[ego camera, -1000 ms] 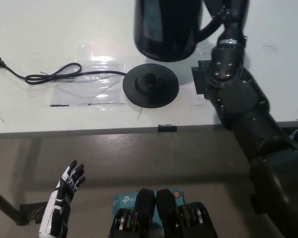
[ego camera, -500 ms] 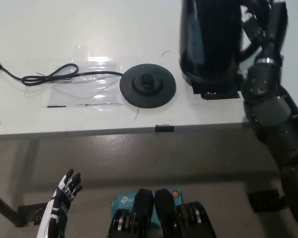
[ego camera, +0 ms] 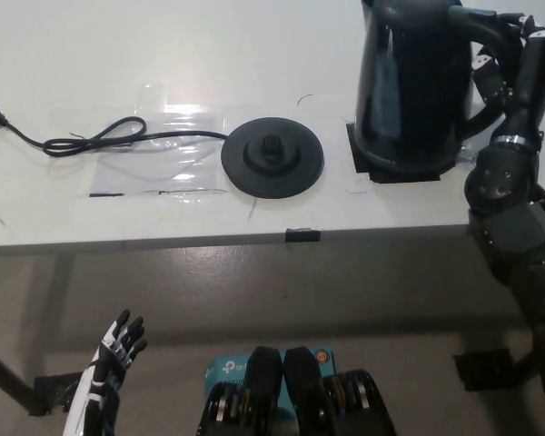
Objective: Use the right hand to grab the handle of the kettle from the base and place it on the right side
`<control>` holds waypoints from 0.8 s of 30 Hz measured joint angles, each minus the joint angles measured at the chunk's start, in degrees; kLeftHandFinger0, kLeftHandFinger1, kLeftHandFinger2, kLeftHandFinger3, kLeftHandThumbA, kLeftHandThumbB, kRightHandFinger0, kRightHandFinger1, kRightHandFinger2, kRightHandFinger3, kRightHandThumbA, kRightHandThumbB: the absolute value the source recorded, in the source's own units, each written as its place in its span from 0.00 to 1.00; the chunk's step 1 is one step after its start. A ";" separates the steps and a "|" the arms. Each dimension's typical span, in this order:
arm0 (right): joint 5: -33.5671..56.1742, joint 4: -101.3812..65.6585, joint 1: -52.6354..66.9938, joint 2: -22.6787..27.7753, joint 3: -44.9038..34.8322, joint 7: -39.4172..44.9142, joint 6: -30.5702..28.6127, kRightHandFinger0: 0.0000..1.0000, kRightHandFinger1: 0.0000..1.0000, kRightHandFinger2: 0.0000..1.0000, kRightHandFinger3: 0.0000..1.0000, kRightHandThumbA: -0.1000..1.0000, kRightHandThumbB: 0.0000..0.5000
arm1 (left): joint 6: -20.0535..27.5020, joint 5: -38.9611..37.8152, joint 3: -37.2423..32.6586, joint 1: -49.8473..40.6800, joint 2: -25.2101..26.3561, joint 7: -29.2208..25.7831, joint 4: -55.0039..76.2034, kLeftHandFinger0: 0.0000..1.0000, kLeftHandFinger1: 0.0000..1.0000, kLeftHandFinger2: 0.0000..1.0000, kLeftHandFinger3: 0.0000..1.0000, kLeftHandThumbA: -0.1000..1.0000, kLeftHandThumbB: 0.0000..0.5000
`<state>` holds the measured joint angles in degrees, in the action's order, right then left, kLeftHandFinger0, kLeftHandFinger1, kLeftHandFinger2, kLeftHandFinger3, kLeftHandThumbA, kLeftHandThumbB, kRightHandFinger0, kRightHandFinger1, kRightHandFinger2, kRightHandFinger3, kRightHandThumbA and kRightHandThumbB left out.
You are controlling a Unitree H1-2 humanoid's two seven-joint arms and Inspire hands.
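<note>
You see the glossy black kettle (ego camera: 413, 86) upright near the bench's (ego camera: 118, 54) right edge, right hand (ego camera: 509, 68) fingers grasping its handle; base (ego camera: 272, 156) bare; left hand (ego camera: 109, 363) released below.

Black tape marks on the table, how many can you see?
2: one black tape mark at the table's front edge below the base, and another under the kettle, partly hidden. More may be covered.

The left hand (ego camera: 109, 363) is white with black fingers. The right hand (ego camera: 513, 64) and its arm are black, with small round screws at the wrist.
</note>
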<state>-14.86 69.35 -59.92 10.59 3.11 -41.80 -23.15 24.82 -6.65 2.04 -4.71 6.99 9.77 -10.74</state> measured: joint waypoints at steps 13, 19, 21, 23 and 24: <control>4.01 -1.99 5.09 1.61 0.44 10.80 -0.38 1.00 1.00 1.00 1.00 0.77 1.00 | -0.04 0.00 0.57 0.28 -0.10 0.87 -0.13 1.00 1.00 1.00 1.00 1.00 1.00; 6.10 -3.30 6.76 2.44 0.41 17.30 -0.38 1.00 1.00 1.00 1.00 0.74 1.00 | -0.04 0.00 0.95 1.17 -0.08 0.88 -0.36 1.00 1.00 1.00 1.00 1.00 1.00; 7.20 -4.41 7.22 2.45 0.17 19.56 -0.38 1.00 1.00 1.00 1.00 0.76 1.00 | -0.04 0.00 1.05 1.76 -0.08 0.90 -0.41 1.00 1.00 1.00 1.00 1.00 1.00; 8.25 -6.16 8.07 2.45 -0.06 21.87 -0.42 1.00 1.00 1.00 1.00 0.79 1.00 | -0.02 0.01 1.12 2.12 -0.03 0.97 -0.41 1.00 1.00 1.00 1.00 1.00 1.00; 8.81 -7.14 8.56 2.44 -0.22 23.08 -0.45 1.00 1.00 1.00 1.00 0.81 1.00 | -0.02 0.00 1.16 2.23 0.03 1.05 -0.42 1.00 1.00 1.00 1.00 1.00 1.00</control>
<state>-6.05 62.21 -51.36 13.02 2.88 -18.71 -23.60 24.80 -6.65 3.20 -2.48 7.02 10.82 -11.16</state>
